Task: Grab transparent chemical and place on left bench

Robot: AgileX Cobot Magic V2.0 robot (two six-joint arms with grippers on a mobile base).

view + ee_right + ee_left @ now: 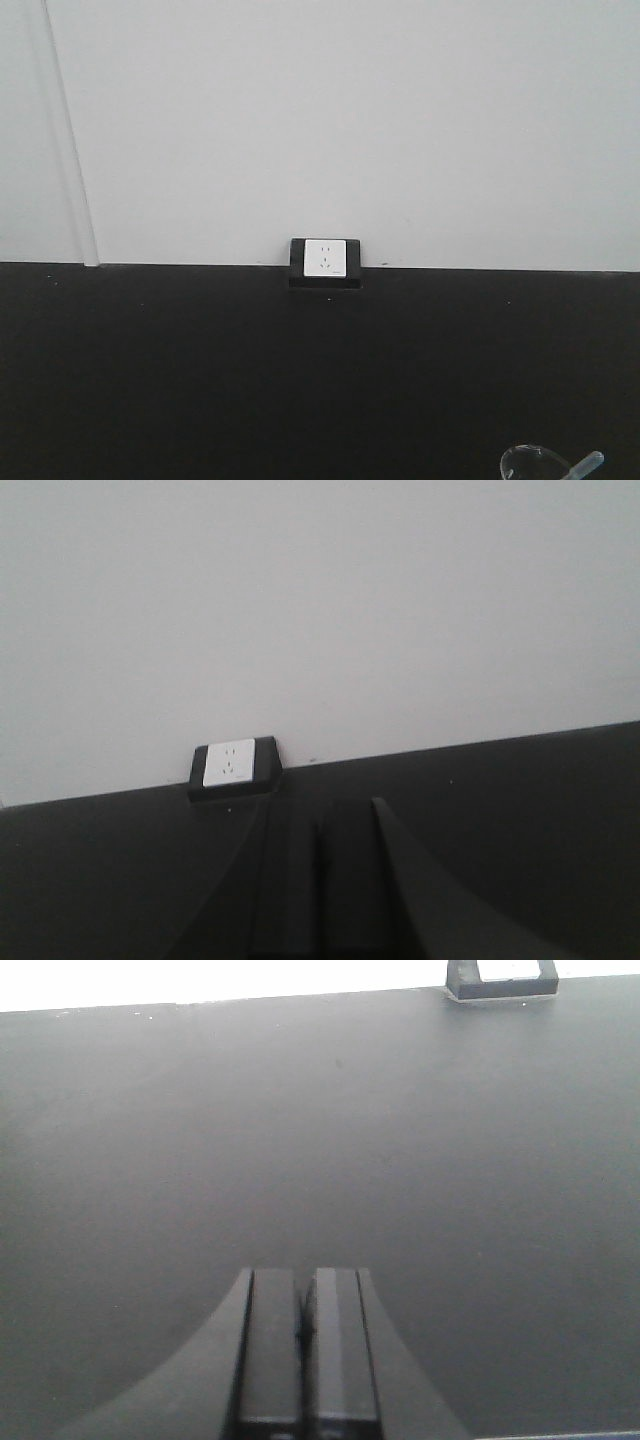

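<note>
A matte black worktop (200, 380) is shown in the exterior front-facing view, set against a plain white wall (350, 120). A white wall socket (325, 258) in a black housing is mounted where the worktop meets the wall, near the horizontal centre of the view.

The clear glass beaker (535, 464) is located at the bottom right edge of this view, on the near part of the worktop and well apart from the socket. Only part of its round rim is shown; the rest is cut off by the frame. A pale dropper (588, 463) is seen tilted to the right, just beside the rim.

In the left wrist view, the left gripper (305, 1278) is held above bare worktop with its jaws pressed together and nothing between them. In the right wrist view, which is dim, the right gripper (320, 810) is pointed toward the wall, and its jaws are likewise seen pressed together, with nothing held.
</note>
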